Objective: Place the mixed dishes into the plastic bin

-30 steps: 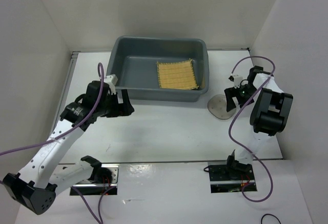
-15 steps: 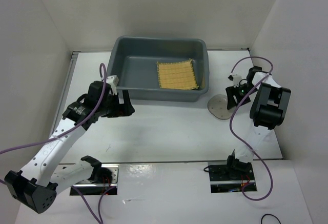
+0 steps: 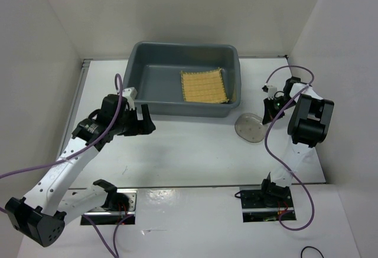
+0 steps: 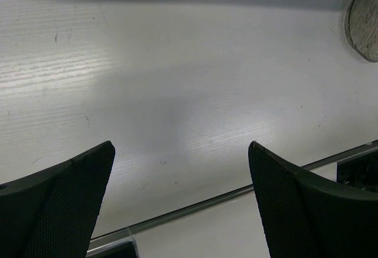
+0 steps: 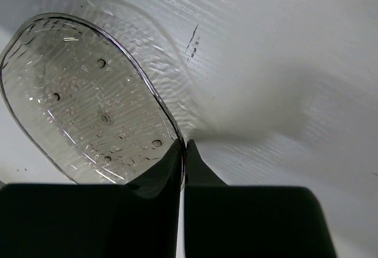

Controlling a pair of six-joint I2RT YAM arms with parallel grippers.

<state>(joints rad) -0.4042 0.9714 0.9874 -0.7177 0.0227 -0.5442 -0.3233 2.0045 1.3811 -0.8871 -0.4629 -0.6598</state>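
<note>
You've got yellow mat (image 3: 204,86) in bin (image 3: 137,72), R side; R gripper (image 3: 267,116) at saucer (image 3: 249,130) rim; L gripper (image 3: 146,120) jaws apart nr bin.

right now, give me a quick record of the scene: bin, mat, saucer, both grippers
plastic bin: far side of the table, upright
yellow mat: flat inside the bin, right half
glass saucer: outside the bin, by its right front corner
right gripper: shut on the glass saucer's rim
left gripper: open, empty, over bare table

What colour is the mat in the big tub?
The mat is yellow; clearest in the top view.
</note>
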